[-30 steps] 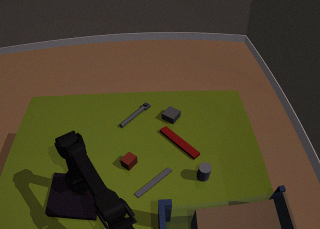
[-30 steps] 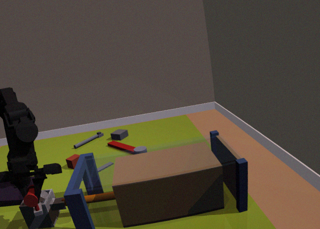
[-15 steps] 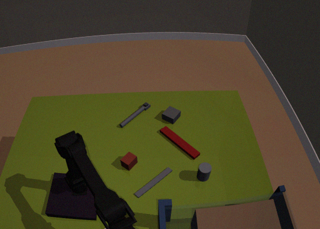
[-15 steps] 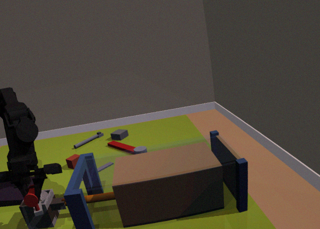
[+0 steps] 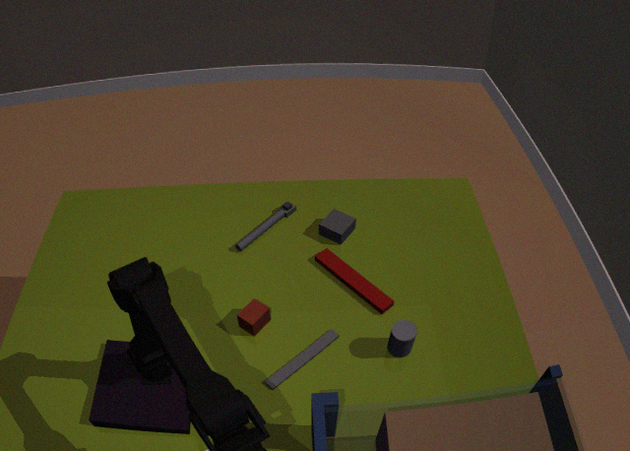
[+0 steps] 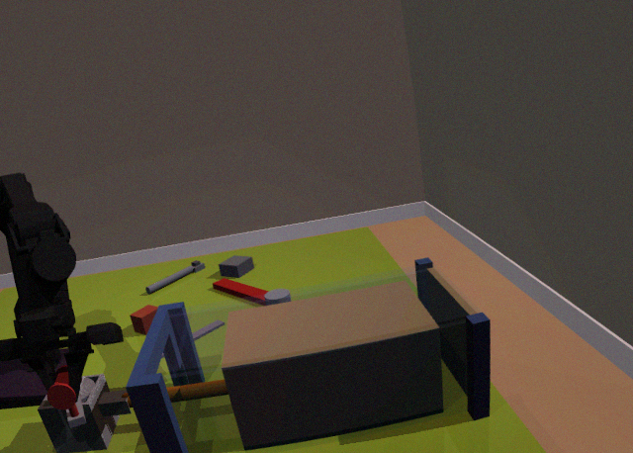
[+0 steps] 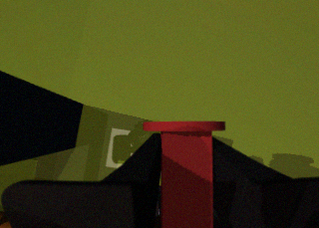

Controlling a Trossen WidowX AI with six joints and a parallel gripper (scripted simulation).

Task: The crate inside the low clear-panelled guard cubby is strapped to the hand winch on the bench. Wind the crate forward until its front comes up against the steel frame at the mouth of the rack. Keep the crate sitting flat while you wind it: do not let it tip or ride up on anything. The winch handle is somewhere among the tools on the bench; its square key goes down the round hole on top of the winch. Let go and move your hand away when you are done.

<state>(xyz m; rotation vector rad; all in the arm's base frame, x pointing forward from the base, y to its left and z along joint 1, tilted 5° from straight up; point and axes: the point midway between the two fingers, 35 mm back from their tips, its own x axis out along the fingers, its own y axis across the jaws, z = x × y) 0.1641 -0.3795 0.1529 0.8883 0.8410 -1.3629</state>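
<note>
My gripper (image 7: 179,140) (image 6: 65,386) is shut on the red winch handle (image 7: 185,158) (image 6: 61,396), which stands upright in the top of the winch (image 6: 92,395) at the lower left of the exterior view. An orange strap (image 6: 197,389) runs from the winch through the blue steel frame (image 6: 153,382) (image 5: 323,416) to the brown crate (image 6: 326,325) (image 5: 458,425). The crate sits flat inside the guard cubby. A short gap with bare strap shows between its front face and the frame. In the top view the fingers are cut off by the bottom edge.
On the green mat lie a grey rod with a square end (image 5: 264,226) (image 6: 173,277), a grey block (image 5: 337,225), a red flat bar (image 5: 353,280), a red cube (image 5: 253,315), a grey strip (image 5: 301,358) and a grey cylinder (image 5: 402,337). Blue rear posts (image 6: 478,366) stand behind the crate.
</note>
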